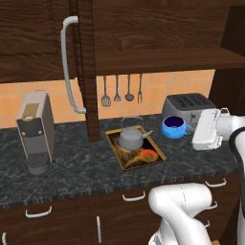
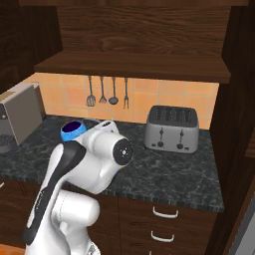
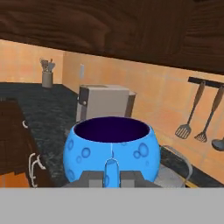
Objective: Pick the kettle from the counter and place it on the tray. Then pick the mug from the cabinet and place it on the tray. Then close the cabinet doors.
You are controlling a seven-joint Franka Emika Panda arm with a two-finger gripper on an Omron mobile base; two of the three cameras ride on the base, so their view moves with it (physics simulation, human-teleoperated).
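Observation:
My gripper point(image 3: 111, 176) is shut on the small handle of the bright blue mug point(image 3: 109, 148), which stays upright. From the left base view the mug point(image 1: 173, 127) hangs just right of the tray point(image 1: 111, 143), in front of the toaster, with the gripper point(image 1: 189, 128) at its right side. The grey kettle point(image 1: 130, 137) stands on the gold-rimmed tray on the dark counter point(image 1: 72, 167). A cabinet door point(image 1: 88, 62) stands open edge-on left of the tray, beside the cabinet shelf point(image 1: 158, 60). In the right base view the mug point(image 2: 73, 130) peeks over the arm.
A silver toaster point(image 1: 187, 107) sits behind the mug at the back right. Kitchen utensils point(image 1: 122, 91) hang on the tiled wall above the tray. A beige coffee machine point(image 1: 36, 129) stands at the counter's left. The door's long white handle point(image 1: 67, 62) juts out.

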